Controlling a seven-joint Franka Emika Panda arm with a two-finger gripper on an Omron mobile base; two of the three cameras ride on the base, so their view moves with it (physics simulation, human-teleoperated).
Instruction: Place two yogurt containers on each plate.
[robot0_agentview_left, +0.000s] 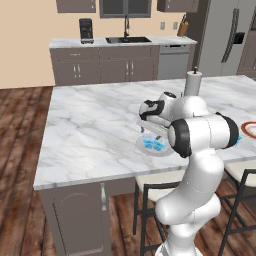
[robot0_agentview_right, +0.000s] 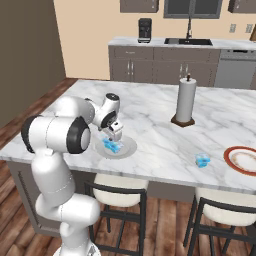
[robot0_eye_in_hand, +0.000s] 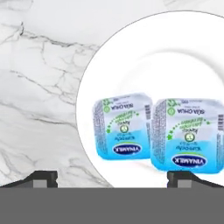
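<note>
Two light-blue and white yogurt containers (robot0_eye_in_hand: 122, 131) (robot0_eye_in_hand: 188, 135) lie side by side on the plain pale plate (robot0_eye_in_hand: 175, 57) near the island's front edge. My gripper (robot0_eye_in_hand: 111, 178) hangs open just above them, holding nothing; its fingertips (robot0_eye_in_hand: 43, 177) straddle the left container. The base views show the same gripper (robot0_agentview_left: 152, 134) (robot0_agentview_right: 116, 135) over this plate (robot0_agentview_left: 142, 146) (robot0_agentview_right: 129, 146). Another yogurt container (robot0_agentview_right: 202, 160) sits on the bare counter just left of the red-rimmed plate (robot0_agentview_right: 243, 160) (robot0_agentview_left: 250, 129) at the right.
A paper towel roll on a dark base (robot0_agentview_right: 183, 100) (robot0_agentview_left: 193, 82) stands mid-island behind the plates. Stools (robot0_agentview_right: 117, 192) (robot0_agentview_right: 225, 210) are tucked under the front edge. A sink counter (robot0_agentview_right: 190, 42) runs along the back wall.
</note>
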